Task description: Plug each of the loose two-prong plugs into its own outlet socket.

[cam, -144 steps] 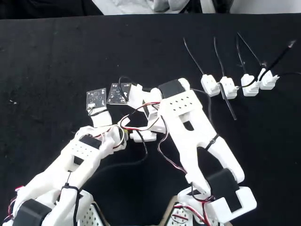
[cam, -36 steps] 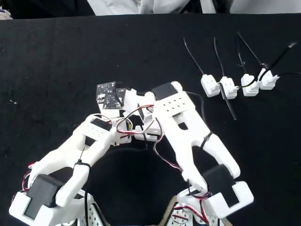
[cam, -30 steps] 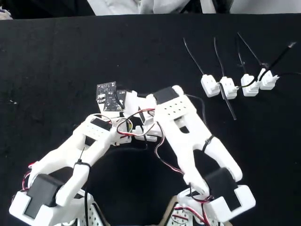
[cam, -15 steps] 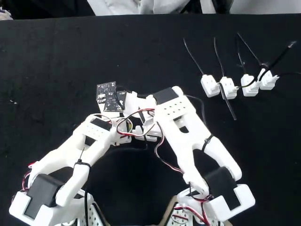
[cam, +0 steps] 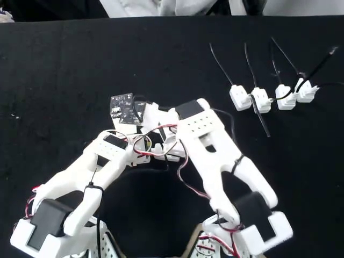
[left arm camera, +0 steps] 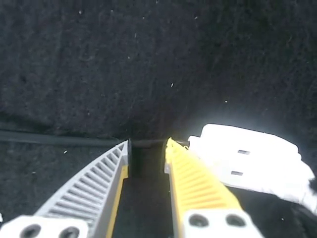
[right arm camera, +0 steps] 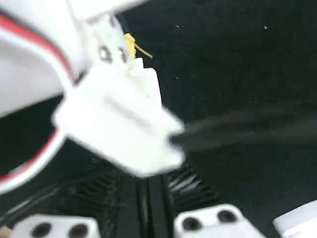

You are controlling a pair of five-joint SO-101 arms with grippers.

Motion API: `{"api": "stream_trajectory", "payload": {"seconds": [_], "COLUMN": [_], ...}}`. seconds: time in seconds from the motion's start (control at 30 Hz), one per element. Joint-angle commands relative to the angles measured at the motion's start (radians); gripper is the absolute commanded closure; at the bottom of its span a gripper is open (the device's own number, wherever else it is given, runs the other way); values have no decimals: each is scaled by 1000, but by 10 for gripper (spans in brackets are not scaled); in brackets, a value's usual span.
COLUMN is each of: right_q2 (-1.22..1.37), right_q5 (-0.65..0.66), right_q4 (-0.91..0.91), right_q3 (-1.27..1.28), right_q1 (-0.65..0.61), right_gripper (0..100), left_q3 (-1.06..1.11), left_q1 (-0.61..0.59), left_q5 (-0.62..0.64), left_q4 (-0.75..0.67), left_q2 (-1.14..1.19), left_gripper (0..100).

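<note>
- Plug [left arm camera: 147, 154]: none between the left gripper's [left arm camera: 146, 145] part-open jaws.
- Socket [left arm camera: 247, 158]: white with both slots empty, just beside those tips, near the table [cam: 64, 64] centre.
- Right gripper [right arm camera: 148, 181]: sits at a blurred white block [right arm camera: 124, 124], probably steadying it. I cannot tell its grip.
- Four corded blocks [cam: 241, 98]: in a row at 2 o'clock, close together.
- Writing: none legible.

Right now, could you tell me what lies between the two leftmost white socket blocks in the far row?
In the high view, a black cable starts in the gap between the first white socket block and the second block, slanting nearer.
</note>
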Motion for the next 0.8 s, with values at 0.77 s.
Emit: {"api": "stream_trajectory", "payload": {"seconds": [0.77], "right_q2": [-162], "right_q5": [-147], "right_q4": [78], "right_q3": [-27], "right_q1": [-26], "right_gripper": [997], "left_q3": [-19], "left_q1": [-5], "left_q5": [3], "left_q4": [9], "left_q2": [15], "left_gripper": [873]}}
